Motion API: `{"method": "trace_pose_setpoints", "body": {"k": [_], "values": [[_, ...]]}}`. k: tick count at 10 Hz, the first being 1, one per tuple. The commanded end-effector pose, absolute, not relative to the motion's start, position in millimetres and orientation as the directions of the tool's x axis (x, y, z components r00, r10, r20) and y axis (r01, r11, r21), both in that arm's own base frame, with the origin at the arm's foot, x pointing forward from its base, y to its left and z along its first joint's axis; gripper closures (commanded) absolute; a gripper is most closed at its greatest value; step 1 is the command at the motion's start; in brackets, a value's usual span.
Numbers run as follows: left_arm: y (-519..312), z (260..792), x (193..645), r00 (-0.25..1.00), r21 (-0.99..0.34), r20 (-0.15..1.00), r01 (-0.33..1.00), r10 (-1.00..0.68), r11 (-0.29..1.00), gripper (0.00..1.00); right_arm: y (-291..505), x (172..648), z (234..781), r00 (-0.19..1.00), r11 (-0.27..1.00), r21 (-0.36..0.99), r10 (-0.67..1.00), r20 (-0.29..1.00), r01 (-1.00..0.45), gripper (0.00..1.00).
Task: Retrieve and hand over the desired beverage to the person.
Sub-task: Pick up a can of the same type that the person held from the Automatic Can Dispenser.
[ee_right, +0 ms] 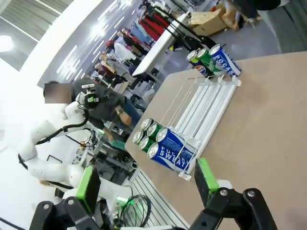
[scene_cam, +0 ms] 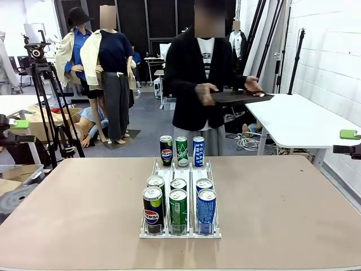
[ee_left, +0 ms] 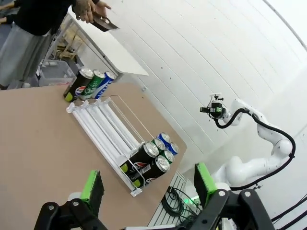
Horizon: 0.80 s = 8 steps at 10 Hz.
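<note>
Brown tabletop (scene_cam: 73, 209) holds a can rack (scene_cam: 179, 235) (white-walled room (scene_cam: 330, 45)); left tool (ee_left: 147, 181), right tool (ee_right: 147, 181) gape empty.

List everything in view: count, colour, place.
near cans: six, two black, two green, two blue, rack's near end
far cans: three, black, green, blue, rack's far end
rack: one, white, mid-table
table: one, brown, foreground
side table: one, white, back right
tripod: one, black, back left
tray: one, dark, held by person
person: one, black jacket, far side
left gripper: one, black, green pads, open
right gripper: one, black, green pads, open
</note>
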<state>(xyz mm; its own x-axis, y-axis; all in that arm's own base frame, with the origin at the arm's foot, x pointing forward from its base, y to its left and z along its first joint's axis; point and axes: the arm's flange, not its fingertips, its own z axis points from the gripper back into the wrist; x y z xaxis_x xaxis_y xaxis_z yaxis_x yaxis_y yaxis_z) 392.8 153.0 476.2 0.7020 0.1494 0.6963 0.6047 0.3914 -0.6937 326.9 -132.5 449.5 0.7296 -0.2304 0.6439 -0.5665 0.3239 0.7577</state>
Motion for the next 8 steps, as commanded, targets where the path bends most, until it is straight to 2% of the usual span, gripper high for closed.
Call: {"method": "trace_pose_setpoints", "body": {"k": [1, 3, 4, 8], "values": [[159.6, 474.0, 386.9, 0.673, -0.693, 0.708, 0.608, 0.211, 0.387, 0.0, -128.3, 328.0, 460.7, 0.709, 0.344, 0.729, -0.208, 0.674, -0.592, 0.0], [159.7, 477.4, 383.4, 0.669, -0.692, 0.713, 0.625, 0.21, 0.361, 0.0, -127.8, 329.3, 452.8, 0.729, 0.329, 0.751, -0.215, 0.65, -0.572, 0.0], [165.7, 472.9, 388.9, 0.698, -0.703, 0.691, 0.587, 0.189, 0.402, 0.0, -127.8, 329.3, 452.8, 0.729, 0.329, 0.751, -0.215, 0.65, -0.572, 0.0], [165.7, 472.9, 388.9, 0.698, -0.703, 0.691, 0.587, 0.189, 0.402, 0.0, -127.8, 329.3, 452.8, 0.729, 0.329, 0.751, -0.215, 0.65, -0.572, 0.0]]}}
